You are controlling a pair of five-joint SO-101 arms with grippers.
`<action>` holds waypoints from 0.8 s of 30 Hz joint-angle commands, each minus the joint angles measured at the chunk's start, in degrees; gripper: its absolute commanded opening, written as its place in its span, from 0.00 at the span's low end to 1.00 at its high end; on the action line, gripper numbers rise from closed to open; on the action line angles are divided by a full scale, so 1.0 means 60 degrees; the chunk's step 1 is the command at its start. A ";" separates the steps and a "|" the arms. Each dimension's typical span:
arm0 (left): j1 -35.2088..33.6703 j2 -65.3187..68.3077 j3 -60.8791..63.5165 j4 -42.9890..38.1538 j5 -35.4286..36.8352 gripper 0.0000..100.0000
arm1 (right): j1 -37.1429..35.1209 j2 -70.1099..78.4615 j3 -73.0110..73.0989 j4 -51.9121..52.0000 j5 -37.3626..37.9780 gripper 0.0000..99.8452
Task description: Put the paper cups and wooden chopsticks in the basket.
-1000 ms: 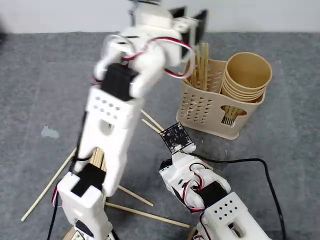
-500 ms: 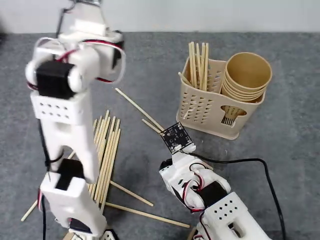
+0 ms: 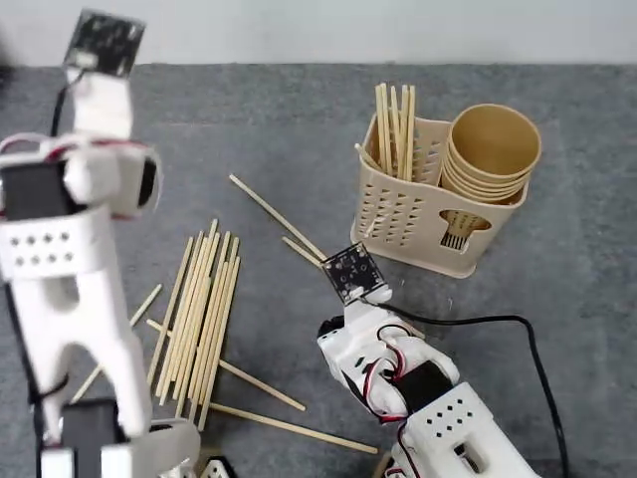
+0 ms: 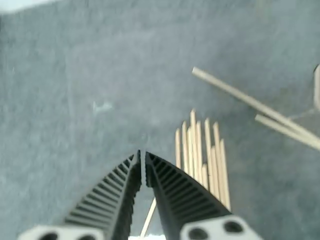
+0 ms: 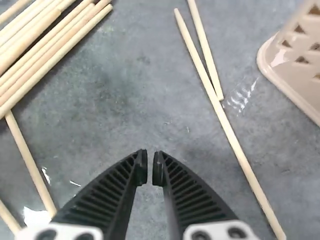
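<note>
Lying bundled on the tabletop, left of the basket, are loose wooden chopsticks; stacked paper cups stand inside it. The left end effector and the right end effector are both pressed together, empty.

The basket is beige, paper cups tan, chopsticks pale wood, table mottled grey.

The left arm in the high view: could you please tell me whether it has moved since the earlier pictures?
Yes. The left arm swung away from the basket toward the picture's left edge, uncovering the chopstick pile.
</note>
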 commanded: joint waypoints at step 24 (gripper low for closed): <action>-0.3590 -0.3253 1.1143 -0.6960 0.0498 0.02 | -0.1941 0.6894 -0.6740 0.1282 -0.1846 0.06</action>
